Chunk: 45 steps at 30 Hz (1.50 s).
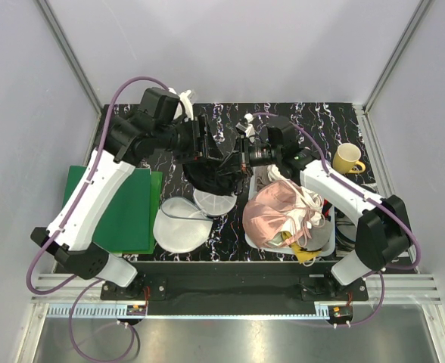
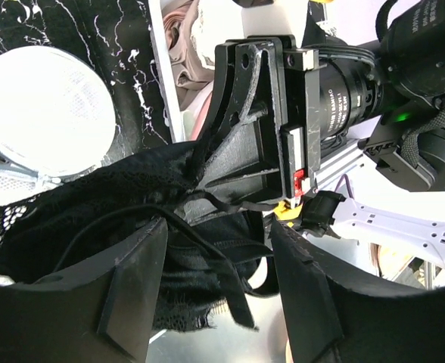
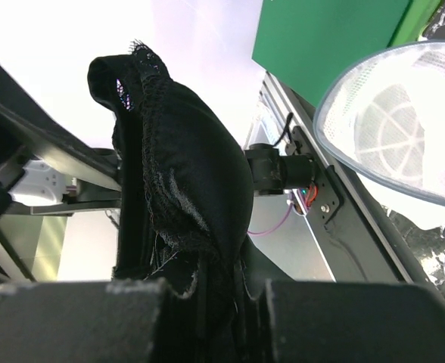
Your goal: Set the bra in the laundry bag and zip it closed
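Top external, bra (image 1: pixel 209 172) near laundry bag (image 1: pixel 178 228) rim

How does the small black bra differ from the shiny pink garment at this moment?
Colour: the small black soft-fabric bra is matt black, the shiny pink fabric garment glossy pink. Size: the bra is clearly smaller than the garment. Pose: the bra hangs in the air, pinched in the right hand; the garment lies heaped in the white rectangular basket. Both are soft, crumpled cloth.
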{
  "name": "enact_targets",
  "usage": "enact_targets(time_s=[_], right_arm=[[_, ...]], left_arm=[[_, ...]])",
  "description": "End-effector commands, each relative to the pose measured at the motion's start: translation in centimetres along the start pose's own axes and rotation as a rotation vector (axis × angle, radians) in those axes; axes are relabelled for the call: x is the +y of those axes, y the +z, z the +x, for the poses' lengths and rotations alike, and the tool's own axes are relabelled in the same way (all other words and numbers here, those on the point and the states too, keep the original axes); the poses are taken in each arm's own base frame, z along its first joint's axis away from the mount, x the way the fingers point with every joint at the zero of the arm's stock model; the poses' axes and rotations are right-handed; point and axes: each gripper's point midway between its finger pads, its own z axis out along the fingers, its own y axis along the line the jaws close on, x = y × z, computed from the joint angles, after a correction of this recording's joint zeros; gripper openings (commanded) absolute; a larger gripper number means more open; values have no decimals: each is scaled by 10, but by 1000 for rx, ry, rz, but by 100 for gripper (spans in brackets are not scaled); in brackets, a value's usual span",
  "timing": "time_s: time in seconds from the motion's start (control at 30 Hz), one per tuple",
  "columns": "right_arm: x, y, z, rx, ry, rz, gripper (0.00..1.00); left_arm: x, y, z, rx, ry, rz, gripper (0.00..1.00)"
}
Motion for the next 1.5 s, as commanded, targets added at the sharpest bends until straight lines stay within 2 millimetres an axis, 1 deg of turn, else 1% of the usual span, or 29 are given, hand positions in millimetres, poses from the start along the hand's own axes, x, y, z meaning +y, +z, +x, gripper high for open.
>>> enact_targets(time_s=[0.0, 0.07, 0.13, 0.2, 0.23, 0.3, 0.33, 0.37, 0.4, 0.43, 0.47, 0.5, 0.53, 0.57, 0.6, 0.63, 0.67, 0.8, 0.9, 0.97, 1.03, 1.07, 1.13, 1.17, 1.2, 1.27, 1.33, 1.37, 1.47], right_arm=[[0, -2, 1, 11, -48, 20, 0], [-5, -3, 1, 12, -40, 42, 0], [-3, -5, -3, 0, -51, 52, 0], [-6, -6, -5, -9, -50, 74, 0], [-7, -8, -8, -18, -50, 81, 0], [-8, -10, -10, -27, -52, 94, 0], [-7, -11, -11, -37, -58, 99, 0], [-5, -13, -12, -46, -68, 103, 0], [-6, -13, -16, -70, -78, 116, 0], [-7, -14, -18, -85, -86, 125, 0], [-6, -14, -21, -101, -95, 131, 0], [-4, -14, -24, -116, -103, 136, 0], [-4, -14, -26, -120, -104, 136, 0], [-4, -13, -28, -125, -103, 135, 0], [-1, -12, -30, -130, -108, 131, 0], [2, -12, -31, -133, -114, 120, 0], [4, -12, -33, -137, -108, 114, 0], [11, -9, -32, -135, -111, 94, 0], [13, -6, -27, -124, -109, 88, 0], [15, -5, -25, -120, -112, 82, 0], [14, -6, -25, -124, -113, 84, 0], [13, -6, -25, -126, -113, 87, 0], [11, -5, -25, -124, -107, 90, 0], [11, -5, -25, -122, -105, 88, 0], [13, -4, -24, -122, -111, 79, 0], [17, -5, -25, -126, -104, 68, 0], [21, -4, -27, -127, -102, 56, 0], [24, -4, -27, -124, -103, 46, 0], [29, -3, -24, -117, -99, 29, 0]], left_arm=[[-11, -21, -16, -66, 30, 14, 64], [-14, -33, -19, -85, 28, 14, 70], [-10, -44, -18, -97, 20, -9, 78], [-5, -50, -15, -101, 2, -24, 99], [-1, -59, -12, -110, -14, -32, 99], [9, -57, -2, -93, -60, -53, 99], [10, -64, 1, -112, -73, -47, 99], [20, -56, 10, -82, -107, -71, 99], [19, -61, 12, -98, -156, -53, 99], [19, -59, 16, -87, -196, -33, 99], [29, -46, 27, -46, -247, -46, 99], [22, -47, 23, -85, -294, 1, 99], [31, -31, 36, -40, -338, 2, 99], [30, -25, 38, -38, -365, 26, 99], [18, -23, 30, -63, -405, 103, 99], [23, -11, 36, -38, -440, 105, 99], [21, -7, 34, -40, -475, 126, 99], [18, 4, 15, -83, -478, 140, 99], [16, 4, 6, -112, -481, 139, 99], [15, 6, 4, -118, -502, 152, 99], [13, 7, 8, -102, -507, 170, 99], [12, 3, 10, -104, -509, 180, 99], [17, 1, 15, -113, -517, 166, 99], [15, -7, 16, -134, -532, 177, 99], [22, -3, 19, -140, -553, 159, 99], [21, -1, 18, -147, -571, 181, 99], [22, 6, 21, -117, -590, 184, 99], [22, 11, 19, -113, -595, 187, 99], [15, 11, 5, -151, -568, 216, 99]])
